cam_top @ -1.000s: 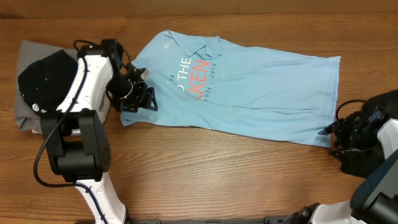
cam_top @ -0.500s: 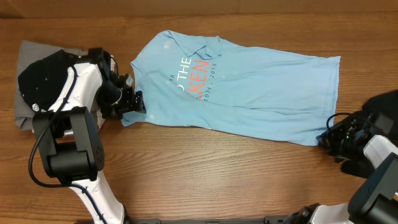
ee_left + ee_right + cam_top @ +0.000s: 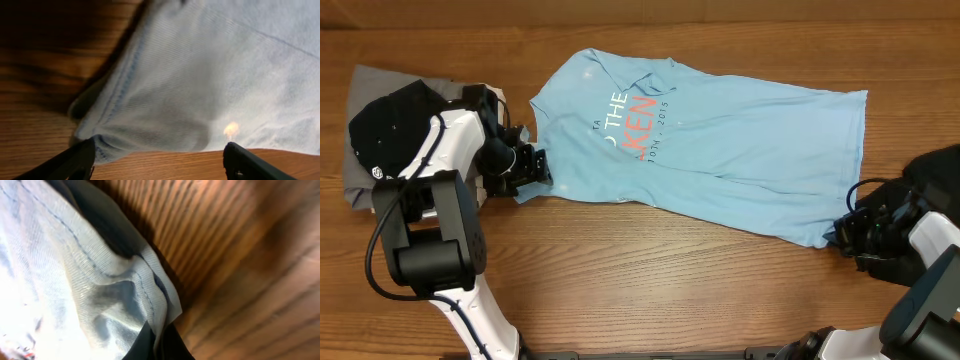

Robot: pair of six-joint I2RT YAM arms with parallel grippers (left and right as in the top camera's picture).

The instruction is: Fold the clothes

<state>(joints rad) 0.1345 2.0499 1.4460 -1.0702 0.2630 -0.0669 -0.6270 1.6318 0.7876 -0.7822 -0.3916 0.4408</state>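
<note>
One light-blue T-shirt (image 3: 740, 150) lies flat mid-bench (image 3: 650, 290), its long axis left to right and printed end leftward. The left tool (image 3: 533, 168) gapes at its left corner. The right tool (image 3: 842, 232) pinches its right corner. One grey garment (image 3: 370, 80) and one black garment (image 3: 395, 125) lie far left.

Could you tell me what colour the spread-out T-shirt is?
Light blue T-shirt; clearest in the overhead view.

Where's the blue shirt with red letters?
Overhead, the light-blue T-shirt lies flat mid-table, stretching from the left gripper to the right gripper, with grey and black clothes past its left end.
</note>
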